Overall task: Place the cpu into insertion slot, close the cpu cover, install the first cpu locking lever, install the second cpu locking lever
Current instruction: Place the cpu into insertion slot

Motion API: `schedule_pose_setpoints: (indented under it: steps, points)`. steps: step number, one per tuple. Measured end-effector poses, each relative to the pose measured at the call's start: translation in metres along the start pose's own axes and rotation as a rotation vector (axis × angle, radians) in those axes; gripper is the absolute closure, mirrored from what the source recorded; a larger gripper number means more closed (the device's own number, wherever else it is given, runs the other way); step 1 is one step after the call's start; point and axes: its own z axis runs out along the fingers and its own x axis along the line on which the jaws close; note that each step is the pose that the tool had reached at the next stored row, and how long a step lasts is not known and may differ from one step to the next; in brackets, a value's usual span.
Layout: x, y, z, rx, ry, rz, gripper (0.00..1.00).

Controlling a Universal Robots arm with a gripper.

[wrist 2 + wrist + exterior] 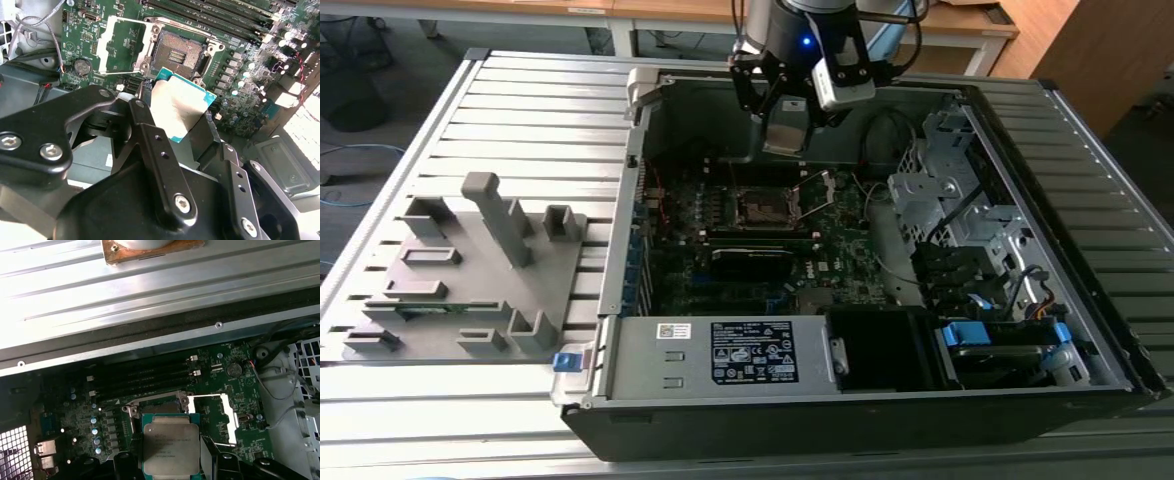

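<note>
Grips the cpu (184,105) by two opposite edges, gripper (179,125) narrowed onto it. Hangs over the motherboard (80,30), chip not yet in the insertion slot (182,52): slot bare, just beyond the chip's far edge, cpu cover (122,42) swung open beside the slot.

Soft, even room light in the exterior view, pale slatted table (520,110) bright, open computer case (720,420) interior sunk in shadow, table slats washed to white glare in the first wrist view, motherboard (70,405) dim beneath, cpu (182,107) face lightly sheened in the second wrist view, perforated panel (305,130) overexposed
</note>
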Motion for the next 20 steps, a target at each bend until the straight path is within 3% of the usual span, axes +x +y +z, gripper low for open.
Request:
schedule_pose_setpoints:
  steps: [7,20]
  points:
    - [0.0023,-0.0011,0.0065,0.0001,-0.0012,0.015,0.46]
    - [0.0023,-0.0012,0.0071,0.0002,-0.0013,0.016,0.46]
